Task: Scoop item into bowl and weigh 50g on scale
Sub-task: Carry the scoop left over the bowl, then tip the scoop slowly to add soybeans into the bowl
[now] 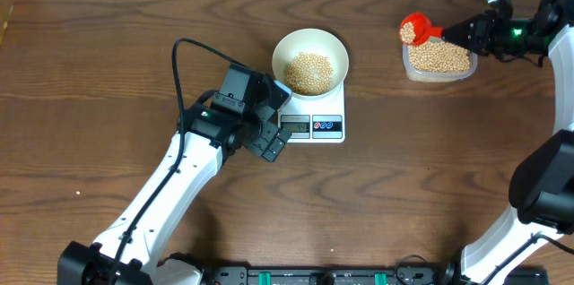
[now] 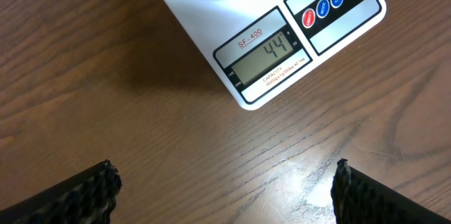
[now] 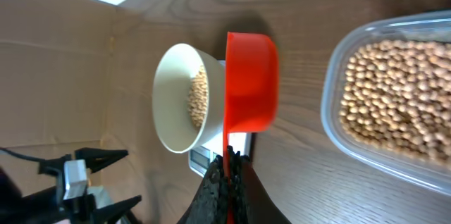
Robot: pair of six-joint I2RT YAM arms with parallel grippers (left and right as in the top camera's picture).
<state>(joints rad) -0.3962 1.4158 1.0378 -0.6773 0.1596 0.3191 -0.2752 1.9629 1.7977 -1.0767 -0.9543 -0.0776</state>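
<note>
Since the scale (image 1: 314, 126) shows 44, a few more beans (image 1: 439, 56) are needed. The right claw (image 3: 225, 171) pinches the red scoop (image 3: 250, 83) by the tub (image 3: 331, 122), with the bowl (image 3: 165, 97) farther ahead. The left claw (image 2: 225, 189) hangs wide open.

Background stuff first: everything sits on a dark brown wood-grain table (image 1: 108, 70) with plenty of visible grain. Toward the far right corner there's a clear rounded-rectangular plastic tub (image 1: 439, 78), flat on the wood. A red plastic scoop (image 1: 414, 28) hangs right at the tub's far left corner. In the right wrist view the scoop (image 3: 250, 83) is turned on its side, thin handle pointing down, just beside the tub's rim (image 3: 330, 111). A tan cardboard-looking panel (image 3: 56, 76) stands along the table's edge.
</note>
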